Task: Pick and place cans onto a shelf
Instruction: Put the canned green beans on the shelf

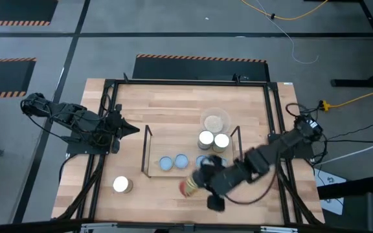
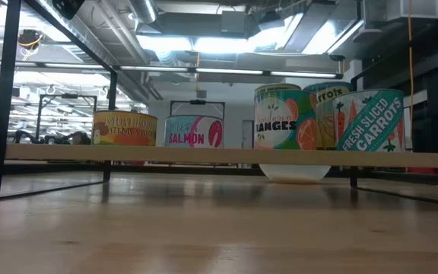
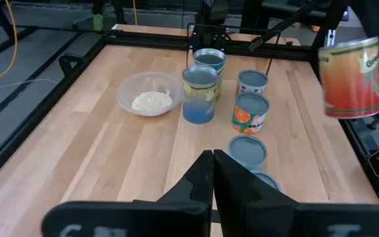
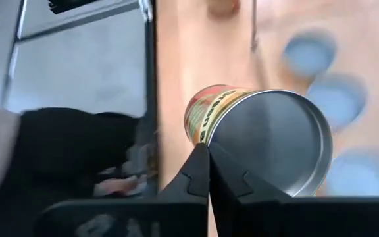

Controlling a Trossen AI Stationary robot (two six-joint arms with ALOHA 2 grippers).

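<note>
My right gripper (image 1: 203, 178) is shut on a red and yellow can (image 1: 191, 187) near the table's near edge, in front of the black-rod shelf (image 1: 149, 150). The can shows raised in the left wrist view (image 3: 352, 78). Several cans stand at the shelf on their bases (image 1: 166, 163) (image 1: 181, 160) (image 1: 206, 138) (image 1: 221, 141). In the low view they stand on its level board (image 2: 219, 155). One white-topped can (image 1: 122, 185) stands alone at the near left. My left gripper (image 3: 212, 164) is shut and empty at the table's left side. My right gripper comes at the red can from above at a slant. Its fingertips (image 4: 202, 161) meet at the rim of the can's silver top (image 4: 210, 139); the fingers hide the contact itself. The can hangs below them, slightly tilted and clear of the table.
A clear dish (image 1: 215, 121) with pale contents stands just beyond the shelf. The black frame (image 1: 109, 103) edges the table. Bare wood lies at the near left around the lone can and at the far left.
</note>
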